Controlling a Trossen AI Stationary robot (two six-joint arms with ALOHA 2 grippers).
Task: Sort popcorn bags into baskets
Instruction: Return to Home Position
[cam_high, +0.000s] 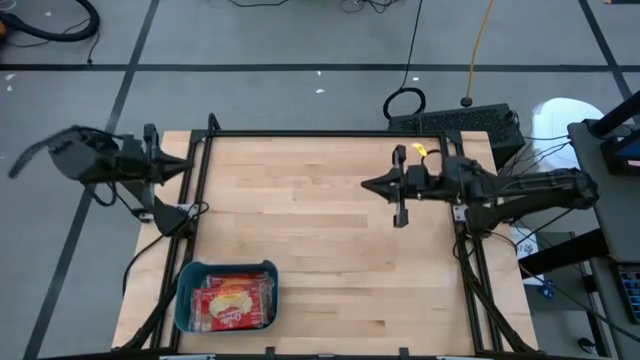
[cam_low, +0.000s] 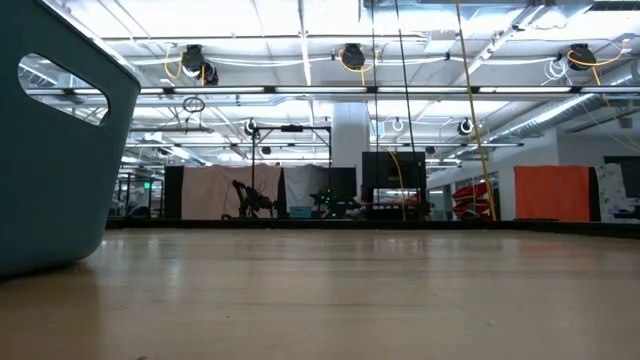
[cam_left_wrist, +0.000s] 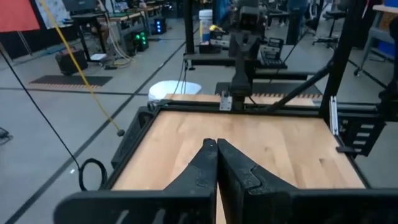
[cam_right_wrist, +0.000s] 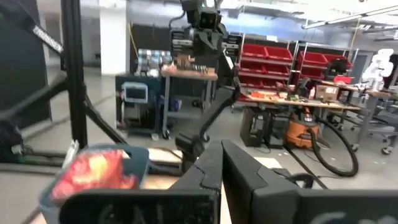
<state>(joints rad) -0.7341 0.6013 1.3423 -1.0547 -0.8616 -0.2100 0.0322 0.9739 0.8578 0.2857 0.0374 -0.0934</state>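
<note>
2 dark arms flank a wooden table (cam_high: 320, 230), shown from above. The left gripper (cam_high: 186, 163) hangs at the table's left edge, beside the frame rail, and points inward. In the left wrist view its fingers (cam_left_wrist: 202, 165) are pressed together, with the tips meeting over the wood. The right gripper (cam_high: 366, 184) reaches in from the right side and sits above the table's right half, well apart from the bin. In the right wrist view its fingers (cam_right_wrist: 208, 168) are likewise pressed together.

1 teal bin (cam_high: 190, 272) stands on the table at the corner that appears lower left in the high view, on the left arm's side. The popcorn bags (cam_high: 232, 300), red with a yellow-cream picture, lie flat inside it and overlap one another; their count cannot be told. In the low view the bin's wall (cam_low: 60, 180), with its handle slot, fills the left edge and rests on the tabletop. The right wrist view shows the same bin, with red packets (cam_right_wrist: 93, 171) inside, beyond the fingers.
</note>
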